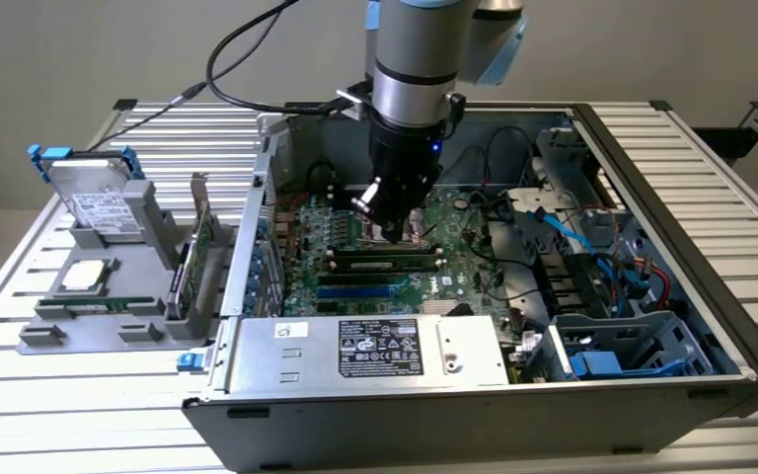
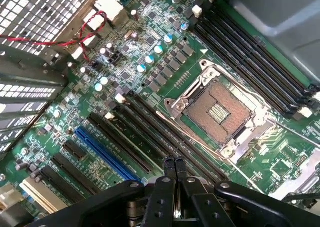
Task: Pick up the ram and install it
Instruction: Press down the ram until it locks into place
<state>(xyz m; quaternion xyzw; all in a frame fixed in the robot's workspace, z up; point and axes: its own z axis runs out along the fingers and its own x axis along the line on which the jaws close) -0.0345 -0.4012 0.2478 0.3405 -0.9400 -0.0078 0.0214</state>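
Black metal fingers of the hand (image 2: 175, 163) sit pressed together with nothing between them, hanging just above the long black memory slots (image 2: 150, 137) beside the open silver processor socket (image 2: 220, 109). Most of those slots look empty. A wide bench (image 1: 90, 395) of silver aluminium slats carries everything. On it lies an open dark-grey computer case (image 1: 485, 425), holding the green motherboard (image 1: 465, 281) over which the arm reaches down. Close beside the case, toward the exterior view's left, stands a grey plastic holder tray (image 1: 90, 331). A thin green strip lying low in it appears to be the ram (image 1: 79, 306), though it is too small to be sure. It lies far off to the exterior view's left of the hand, outside the case wall, with its long axis running roughly across that view, much as the slots do. Behind the bench is a plain beige wall.
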